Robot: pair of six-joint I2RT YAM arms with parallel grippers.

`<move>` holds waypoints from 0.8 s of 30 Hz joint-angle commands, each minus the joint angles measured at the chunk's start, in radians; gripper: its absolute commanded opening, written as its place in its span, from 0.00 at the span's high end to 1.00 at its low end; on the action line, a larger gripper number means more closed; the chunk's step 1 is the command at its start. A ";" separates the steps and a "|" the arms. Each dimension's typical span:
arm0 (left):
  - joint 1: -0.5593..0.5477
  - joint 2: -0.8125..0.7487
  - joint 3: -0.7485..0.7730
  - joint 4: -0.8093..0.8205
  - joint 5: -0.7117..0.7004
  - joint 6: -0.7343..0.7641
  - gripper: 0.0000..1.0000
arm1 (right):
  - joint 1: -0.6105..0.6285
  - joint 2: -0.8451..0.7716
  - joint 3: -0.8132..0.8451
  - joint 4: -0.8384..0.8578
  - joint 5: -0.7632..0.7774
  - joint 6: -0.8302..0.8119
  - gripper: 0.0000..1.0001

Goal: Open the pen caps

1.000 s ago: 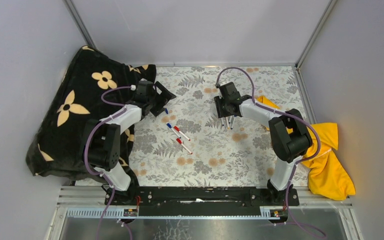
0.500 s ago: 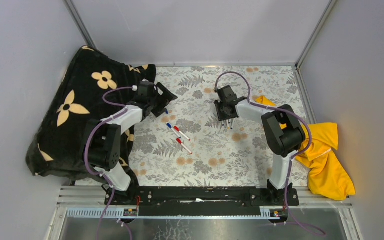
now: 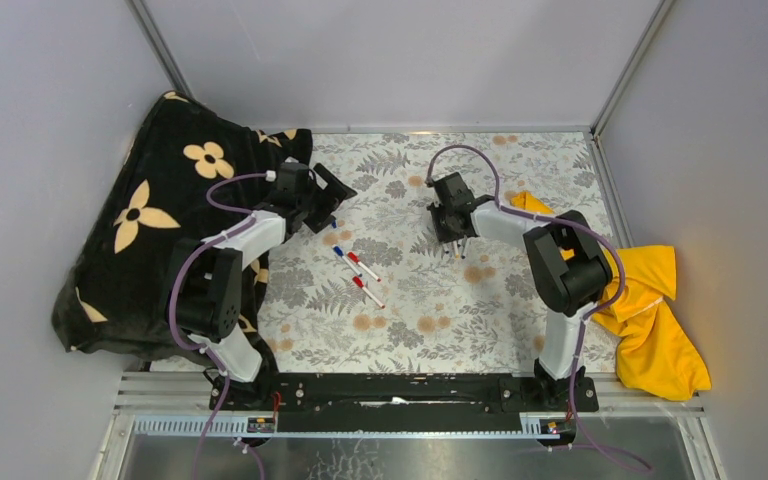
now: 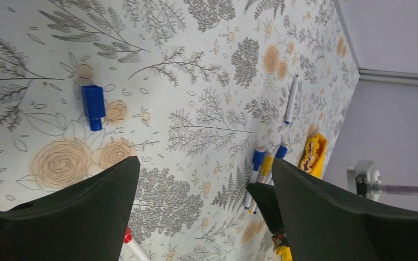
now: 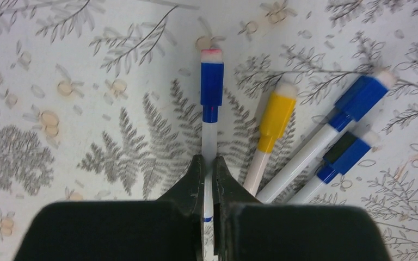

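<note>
My right gripper [image 5: 207, 163] is shut on the white barrel of a pen [image 5: 209, 142] lying on the flowered cloth, its blue cap [image 5: 211, 89] sticking out ahead of the jaws. Beside it lie a yellow-capped pen [image 5: 275, 122] and two blue-capped pens [image 5: 359, 98]. In the top view the right gripper [image 3: 453, 240] points down at this cluster. My left gripper [image 4: 204, 168] is open above the cloth, holding nothing, with a loose blue cap [image 4: 93, 104] lying just ahead of it. Three more pens [image 3: 358, 270], red- and blue-capped, lie mid-table.
A black blanket with cream flowers [image 3: 150, 220] fills the left side, close behind the left arm. A yellow cloth [image 3: 660, 310] lies at the right edge. Another white pen [image 4: 290, 99] lies alone farther across. Grey walls enclose the table.
My right gripper has shut onto the blue-capped pen's barrel, and the right arm has drawn in slightly to the left. The left arm has barely moved.
</note>
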 commanded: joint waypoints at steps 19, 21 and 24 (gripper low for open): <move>-0.182 0.034 0.004 0.196 0.064 0.001 0.05 | 0.147 -0.243 0.052 0.007 -0.338 -0.007 1.00; -0.192 0.036 0.003 0.203 0.059 0.002 0.07 | 0.151 -0.243 0.060 0.011 -0.346 -0.001 1.00; -0.203 0.033 0.001 0.211 0.059 -0.004 0.10 | 0.152 -0.241 0.063 0.023 -0.353 0.007 1.00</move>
